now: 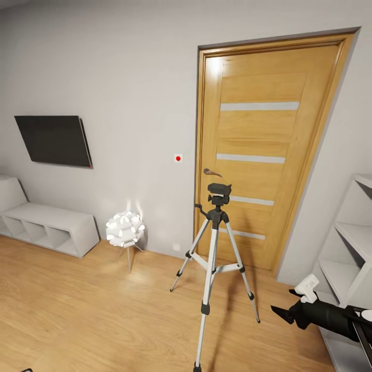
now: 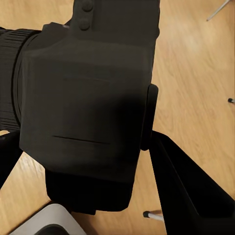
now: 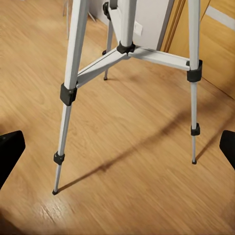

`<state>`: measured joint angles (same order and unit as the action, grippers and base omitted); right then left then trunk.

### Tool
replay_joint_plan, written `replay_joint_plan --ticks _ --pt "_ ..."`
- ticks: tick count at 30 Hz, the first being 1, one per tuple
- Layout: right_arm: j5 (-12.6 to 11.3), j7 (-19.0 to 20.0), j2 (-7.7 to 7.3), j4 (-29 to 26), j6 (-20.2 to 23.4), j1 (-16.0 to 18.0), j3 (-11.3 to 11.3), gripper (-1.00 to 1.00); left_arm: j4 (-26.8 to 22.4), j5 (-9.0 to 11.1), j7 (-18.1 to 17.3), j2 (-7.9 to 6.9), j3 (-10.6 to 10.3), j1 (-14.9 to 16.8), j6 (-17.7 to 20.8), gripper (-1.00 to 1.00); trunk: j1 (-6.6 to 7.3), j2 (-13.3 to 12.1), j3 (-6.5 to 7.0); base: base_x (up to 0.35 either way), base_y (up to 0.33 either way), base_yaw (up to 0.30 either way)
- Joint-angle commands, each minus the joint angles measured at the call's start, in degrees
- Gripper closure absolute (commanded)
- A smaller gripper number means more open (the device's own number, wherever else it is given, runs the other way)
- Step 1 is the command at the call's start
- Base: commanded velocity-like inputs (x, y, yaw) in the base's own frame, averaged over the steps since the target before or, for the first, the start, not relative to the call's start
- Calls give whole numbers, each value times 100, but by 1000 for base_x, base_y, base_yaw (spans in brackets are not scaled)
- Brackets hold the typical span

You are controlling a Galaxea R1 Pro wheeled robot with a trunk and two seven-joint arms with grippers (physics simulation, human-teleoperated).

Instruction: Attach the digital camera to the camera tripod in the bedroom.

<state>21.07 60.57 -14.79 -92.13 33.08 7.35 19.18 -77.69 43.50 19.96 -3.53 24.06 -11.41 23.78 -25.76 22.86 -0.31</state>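
Camera tripod (image 1: pixel 214 258) upright before door (image 1: pixel 263 155), left jaws clamping digital camera (image 2: pixel 88 112), right jaws spread

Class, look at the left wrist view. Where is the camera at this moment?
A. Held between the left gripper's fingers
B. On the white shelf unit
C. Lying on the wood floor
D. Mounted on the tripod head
A: in the left wrist view the camera fills the space between the left gripper's dark fingers, above the floor.
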Motion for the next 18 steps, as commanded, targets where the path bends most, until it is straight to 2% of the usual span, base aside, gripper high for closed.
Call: replay_joint_plan --ticks 1,9,18 --pt "37 43 1 -7 32 4 4 -100 -5 46 26 -5 -3 -1 20 100 -3 6 -3 0 0 0" --pt "37 43 2 -7 32 0 -1 -100 34 40 5 -20 -12 -1 19 100 -3 6 -3 90 -108 61" --pt "37 43 0 -7 32 -5 -2 -100 54 34 2 -24 1 -1 21 100 -3 6 -3 195 -234 231"
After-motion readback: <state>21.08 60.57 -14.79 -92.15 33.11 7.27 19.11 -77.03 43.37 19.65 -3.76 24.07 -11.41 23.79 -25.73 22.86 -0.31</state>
